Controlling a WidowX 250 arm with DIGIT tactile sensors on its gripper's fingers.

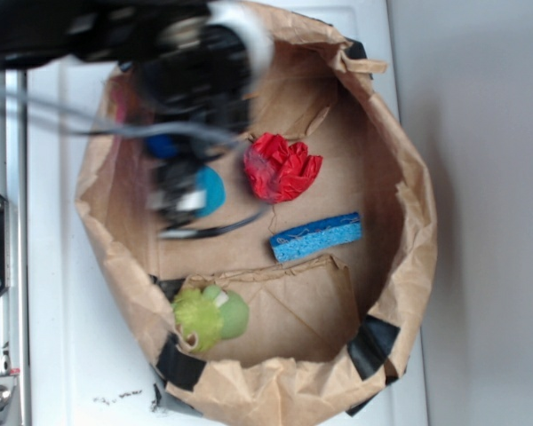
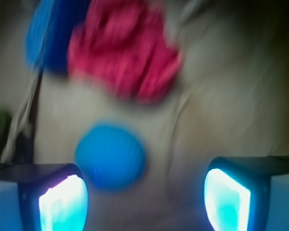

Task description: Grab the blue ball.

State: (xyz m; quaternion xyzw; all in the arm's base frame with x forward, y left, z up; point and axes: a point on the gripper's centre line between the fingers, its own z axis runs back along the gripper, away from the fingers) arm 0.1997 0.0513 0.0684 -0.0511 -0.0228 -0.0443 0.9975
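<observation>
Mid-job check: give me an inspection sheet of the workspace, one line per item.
Surface: brown paper bag with rolled-down walls, lying on a white table.
Job's things: blue ball on the bag floor, not gripped.
Clutter: red paper wad; blue sponge; yellow-green fuzzy ball.
Grippers: hand open, fingers apart; the ball lies ahead, nearer the left finger in the wrist view.
Cables: black cable looping below the hand.
Surroundings: metal frame at the left edge.
</observation>
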